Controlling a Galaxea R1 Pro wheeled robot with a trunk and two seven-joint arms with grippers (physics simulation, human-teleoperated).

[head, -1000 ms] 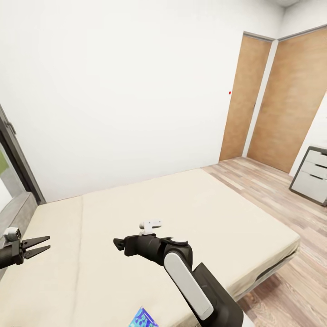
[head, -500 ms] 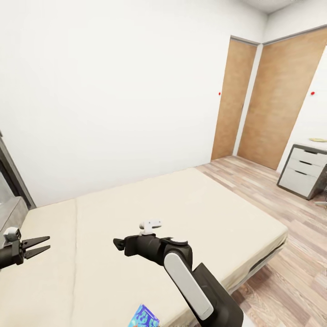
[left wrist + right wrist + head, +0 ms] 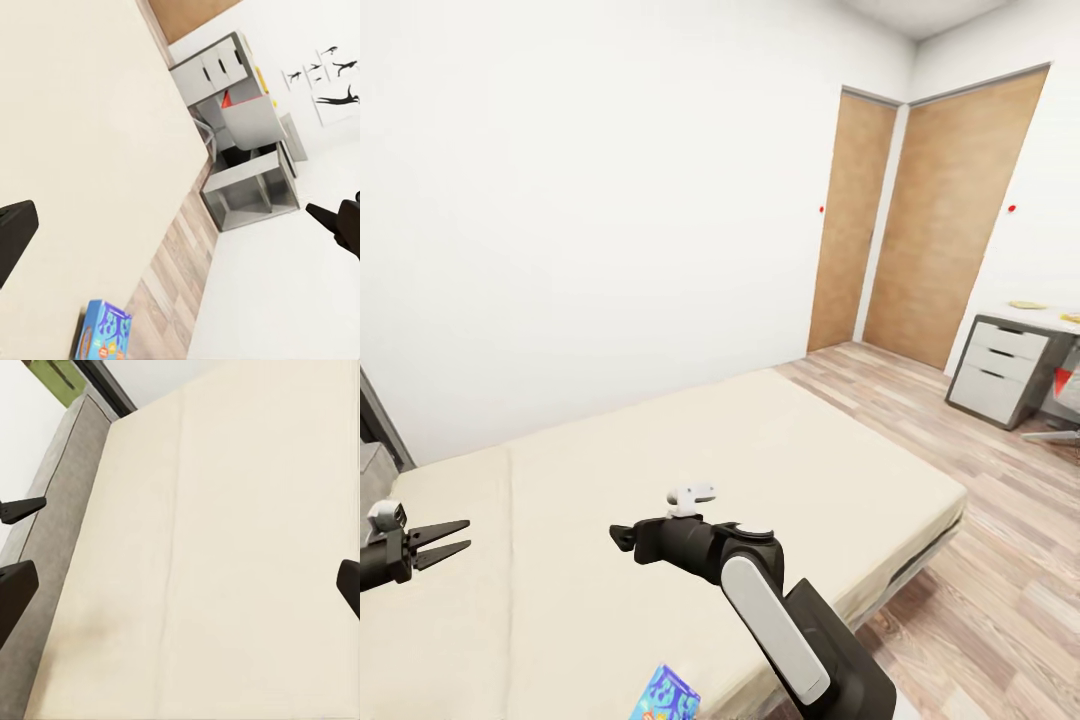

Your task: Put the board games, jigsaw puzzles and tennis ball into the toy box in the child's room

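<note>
Item: blue board game (image 3: pixel 665 696), one small flat printed box, blue with pale figures and an orange band along one end, lying at the near edge of the bed (image 3: pixel 760 440), below and on the robot's side of the right gripper (image 3: pixel 622 537), and well off to the right of the left gripper (image 3: pixel 445 540). In the left wrist view the same box (image 3: pixel 103 331) lies at the mattress edge, right by the drop to the wood floor (image 3: pixel 980 500). Handling, as judged: light, stiff cardboard, smooth-faced and likely slippery; too broad to span flat, so best pinched across its thin edges or lifted by an end overhanging the mattress; the soft mattress will give under a downward push. Left gripper: two dark fingers spread apart, nothing between them, hovering over the pillow end of the bed. Right gripper: fingertips at opposite borders of its wrist view, spread wide, empty, above bare beige mattress. Also recorded: table (image 3: pixel 1010 350) with white drawers, far beyond the right gripper near two wooden doors (image 3: pixel 900 220); the toy box cannot be made out there.
</note>
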